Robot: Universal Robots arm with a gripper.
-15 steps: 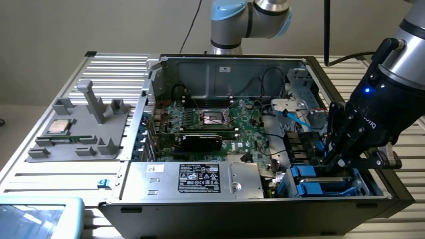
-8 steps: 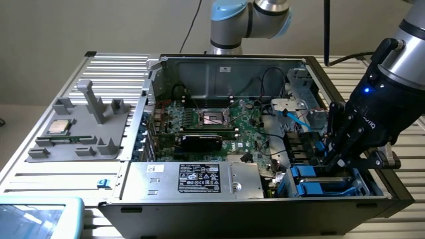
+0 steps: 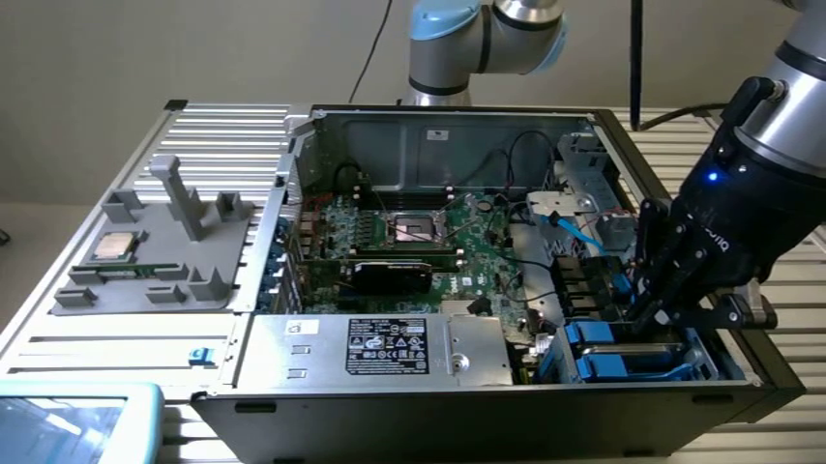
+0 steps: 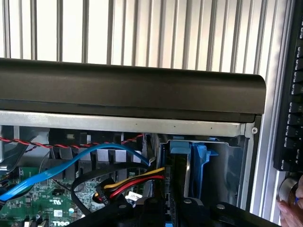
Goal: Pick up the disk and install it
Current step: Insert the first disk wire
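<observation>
Reaching down from the exterior view's right, a grey and black arm (image 3: 775, 126) lowers its gripper (image 3: 649, 307) into an open computer case (image 3: 516, 406). The case lies on its side on a slatted metal bench (image 3: 220, 126), filling the bench's middle and right.

Inside the case, a green motherboard (image 3: 413, 242) covers the floor. A silver power supply (image 3: 374, 348) with a dark label sits along the case's near wall. Blue drive bays occupy the case's near right corner, and the gripper's dark fingers (image 3: 643, 290) point straight down into them.

The wrist view looks along the fingers at the disk (image 4: 182, 165). It stands on edge in its blue bracket, directly ahead of the gripper and partly inside the bay at that corner. The fingers appear clenched narrowly on the disk's upper edge. Another blue bracket stands on edge just beside it, nearer the case's front wall. A blue cable (image 4: 71, 165) and a red and yellow wire bundle (image 4: 137, 177) curve past the bay.

On the bench's left side lies a grey tray (image 3: 155, 261) with upright posts. A small square silver chip (image 3: 114, 246) rests near the tray's left edge. A small blue clip (image 3: 197, 356) sits on the bench just beside the case's near left corner.
</observation>
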